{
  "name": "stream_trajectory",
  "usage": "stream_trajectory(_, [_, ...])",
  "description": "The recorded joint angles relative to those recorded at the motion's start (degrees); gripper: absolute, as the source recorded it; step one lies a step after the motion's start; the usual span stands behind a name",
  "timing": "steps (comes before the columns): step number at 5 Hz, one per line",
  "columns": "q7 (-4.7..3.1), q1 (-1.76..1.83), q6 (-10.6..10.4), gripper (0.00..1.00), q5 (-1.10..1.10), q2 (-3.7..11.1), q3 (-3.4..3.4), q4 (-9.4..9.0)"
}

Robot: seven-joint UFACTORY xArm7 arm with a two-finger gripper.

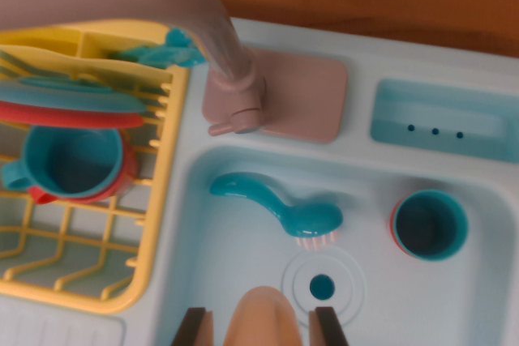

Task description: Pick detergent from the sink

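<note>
Already the risk is plain enough from the wrist view. The rounded peach-coloured plastic detergent bottle (261, 318) is held at the bottom edge of the frame, above the pale blue plastic toy sink basin (203, 224), between the two dark fingers of the gripper (263, 326). The fingers stand on either side of the bottle; the picture is soft and cropped there, so I cannot tell how firmly the pads grip it. If the jaws hold only that curved, smooth top, I judge the bottle could squirt out or fall toward the round drain (322, 285) below it. The teal dish brush with pale bristles (280, 204) lies near, beyond the drain, and a low sideways move could knock it. The grey-pink toy tap (231, 79) arches overhead and a straight, hasty lift might brush it.

As for containers: the basin holds the brush and a teal cup nested in a red one (430, 224), which looks empty. The yellow plastic dish rack (158, 200) at the wrist view's left holds a teal mug (71, 164) over something red, and teal and red plates (73, 103). The small soap tray (446, 119) is bare.
</note>
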Motion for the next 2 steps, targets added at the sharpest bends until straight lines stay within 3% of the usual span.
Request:
stream_trajectory(1, [0.00, 0.00, 0.00, 1.00, 0.00, 0.00, 0.00, 0.00])
stream_trajectory(2, [0.43, -0.04, 2.55, 1.00, -0.33, -0.75, 0.03, 1.83])
